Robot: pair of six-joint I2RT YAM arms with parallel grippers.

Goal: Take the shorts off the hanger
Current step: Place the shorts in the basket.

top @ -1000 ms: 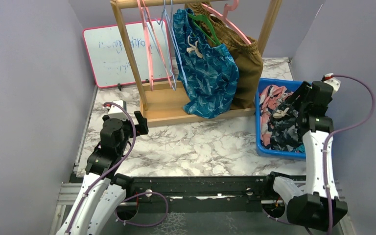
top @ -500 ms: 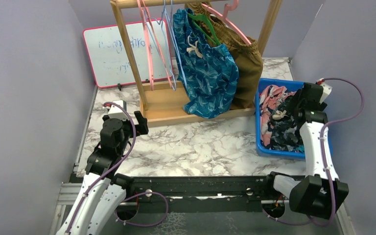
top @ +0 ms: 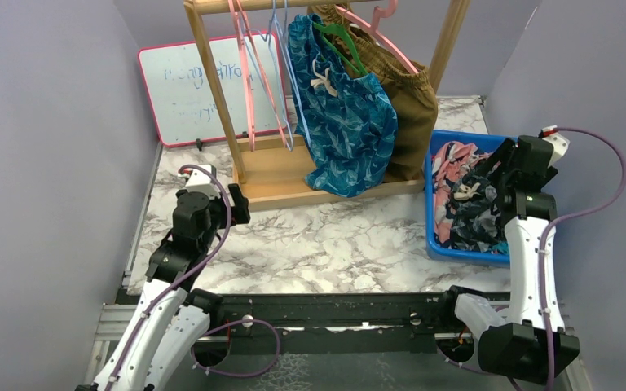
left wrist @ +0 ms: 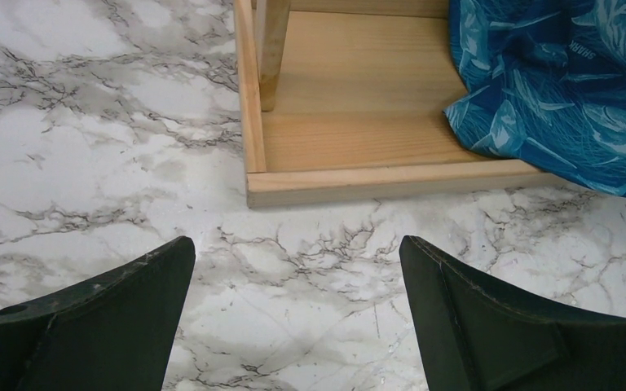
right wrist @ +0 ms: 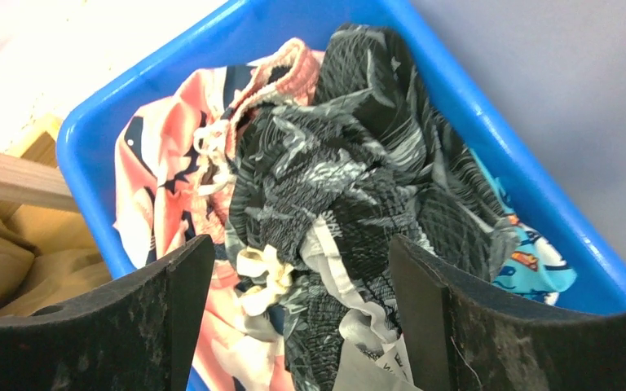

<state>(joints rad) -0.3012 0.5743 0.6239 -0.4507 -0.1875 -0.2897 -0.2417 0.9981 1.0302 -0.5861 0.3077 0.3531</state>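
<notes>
black patterned shorts [right wrist: 350,179] in blue bin [right wrist: 236,32] under right gripper [right wrist: 301,252] — fingers spread; left gripper [left wrist: 297,248] likewise

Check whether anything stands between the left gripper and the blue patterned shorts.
Nothing blocks it. Between the open left gripper and the blue patterned shorts lie only marble table and the low front lip of the wooden rack base.

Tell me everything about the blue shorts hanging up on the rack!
The blue shorts look like soft, thin cloth, deep blue with a paler leafy pattern all over. A white drawstring is tied in a bow at the waist. They hang crumpled and slanted from a green hanger on the wooden rack. Their bottom edge droops onto the rack's flat base. The brown shorts hang right behind, pressed against them.
</notes>
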